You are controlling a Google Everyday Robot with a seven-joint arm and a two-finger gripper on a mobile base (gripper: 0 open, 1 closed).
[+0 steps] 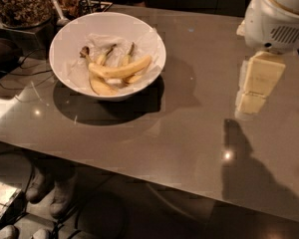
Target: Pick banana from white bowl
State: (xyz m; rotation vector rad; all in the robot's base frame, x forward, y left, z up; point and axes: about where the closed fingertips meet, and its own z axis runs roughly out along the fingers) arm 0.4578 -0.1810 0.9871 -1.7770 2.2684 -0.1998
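The white bowl stands on the grey table at the back left, lined with crinkled white paper. The banana lies across the middle of the bowl, long and curved, its dark stem tip at the upper left. Two shorter bananas lie under and behind it. My gripper hangs from the white arm at the right, above the table and well to the right of the bowl, holding nothing.
A glass container of brown bits and a utensil stand behind the bowl at the back left. Dark cables lie at the table's left edge. The table's front edge runs diagonally; shoes show below it.
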